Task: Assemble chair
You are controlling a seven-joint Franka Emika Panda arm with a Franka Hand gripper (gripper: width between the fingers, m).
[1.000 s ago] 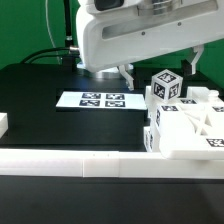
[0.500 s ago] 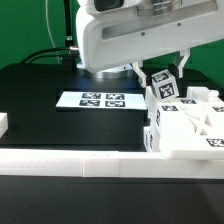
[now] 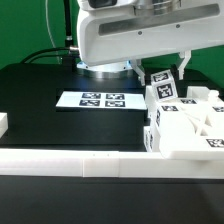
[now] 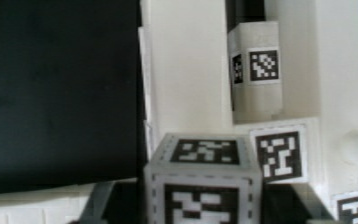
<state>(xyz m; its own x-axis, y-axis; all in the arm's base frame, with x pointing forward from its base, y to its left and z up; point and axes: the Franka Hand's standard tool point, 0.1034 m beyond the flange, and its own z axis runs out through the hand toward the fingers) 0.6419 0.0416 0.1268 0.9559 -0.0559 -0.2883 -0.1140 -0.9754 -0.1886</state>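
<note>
Since the end effector (image 3: 163, 79) is clamped on the tagged square post (image 3: 166, 93), a slow turn in place to screw it on looks wisest, holding it upright.

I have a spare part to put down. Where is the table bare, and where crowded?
Bare table lies between the marker board and the border wall, and to the exterior view's left of the board. The exterior view's right is crowded: chair parts pile against the wall, the gripper shut on a tagged post.
</note>
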